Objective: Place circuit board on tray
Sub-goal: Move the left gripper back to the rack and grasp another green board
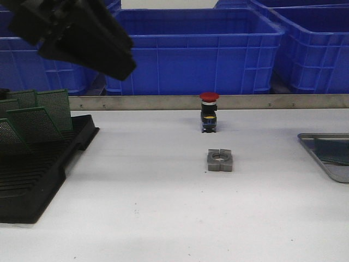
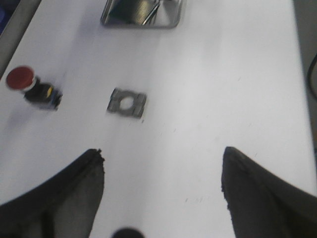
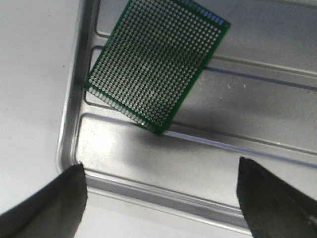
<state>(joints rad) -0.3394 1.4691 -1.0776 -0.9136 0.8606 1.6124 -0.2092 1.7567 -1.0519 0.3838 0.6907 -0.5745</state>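
- Far left of the front view: black slotted rack [image 1: 38, 174] on the tabletop [image 1: 163, 218], several green perforated boards [image 1: 32, 117] standing upright in its slots.
- Above the rack: left end effector [image 2: 161, 191] raised off the tabletop, fingers partly open and empty; seen in the front view as a dark blurred mass at upper left.
- Centre: red-capped push button [image 1: 209, 112] standing near the back rail, grey split metal block [image 1: 220, 160] lying just in front of it, the two apart; neither part of the job.
- Far right: tray [image 1: 322, 158] at the tabletop edge, only partly in the front view.
- In the right wrist view: circuit board [image 3: 156, 64] lying flat and askew on the ribbed tray floor, one corner near the rim.
- Right end effector [image 3: 161, 198] over the tray rim, fingers wide apart, gripping nothing, clear of the board.
- Step judged: release done for this board, placement apparently complete; next likely calls for lifting straight away without clipping the rim, or fetching another board from the rack.
- Surface: plain white, matte, uncluttered; metal rail along the back.
- Room: big blue plastic crates [image 1: 191, 49] stacked behind the rail.
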